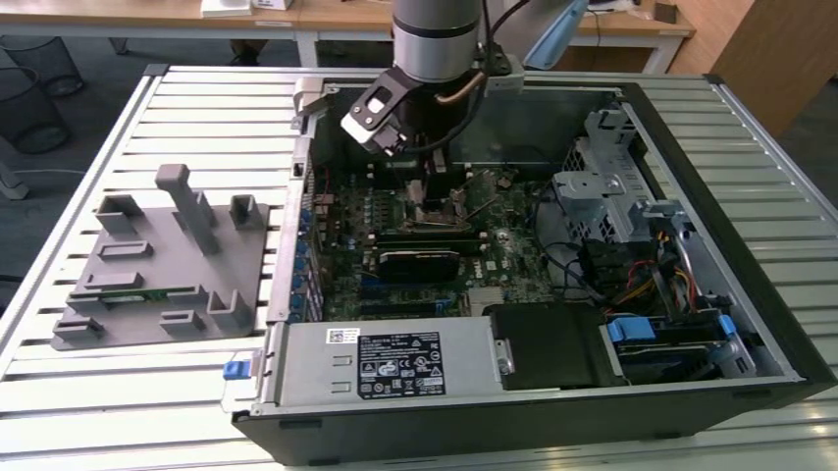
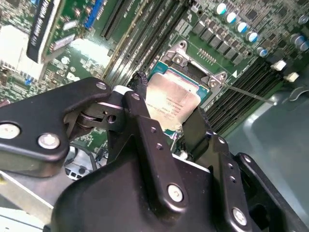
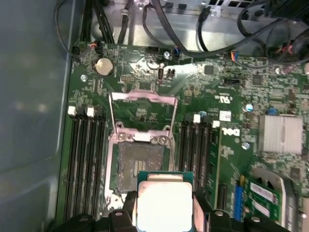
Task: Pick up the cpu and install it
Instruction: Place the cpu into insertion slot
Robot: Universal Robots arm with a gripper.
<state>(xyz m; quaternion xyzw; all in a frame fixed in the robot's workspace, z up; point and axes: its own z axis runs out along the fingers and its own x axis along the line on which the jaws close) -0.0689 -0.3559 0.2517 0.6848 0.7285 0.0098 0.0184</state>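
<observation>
The cpu (image 2: 175, 101) is a flat square chip with a silver-grey top, and my gripper (image 2: 166, 104) is shut on it, one black finger (image 2: 142, 113) on each side. In the first wrist view the cpu (image 3: 164, 203) hangs just over the near edge of the bare socket (image 3: 142, 159), whose load plate (image 3: 142, 104) is swung up. In the exterior view my gripper (image 1: 426, 177) reaches down inside the open computer case (image 1: 707, 108), right above the socket (image 1: 439, 208) on the green motherboard (image 1: 504, 245).
Memory slots (image 3: 87, 159) flank the socket on both sides. A black graphics card (image 1: 419, 261) sits just in front of the socket. Cables and a drive cage (image 1: 615, 196) crowd the exterior view's right. A grey parts fixture (image 1: 144, 265) lies outside the case.
</observation>
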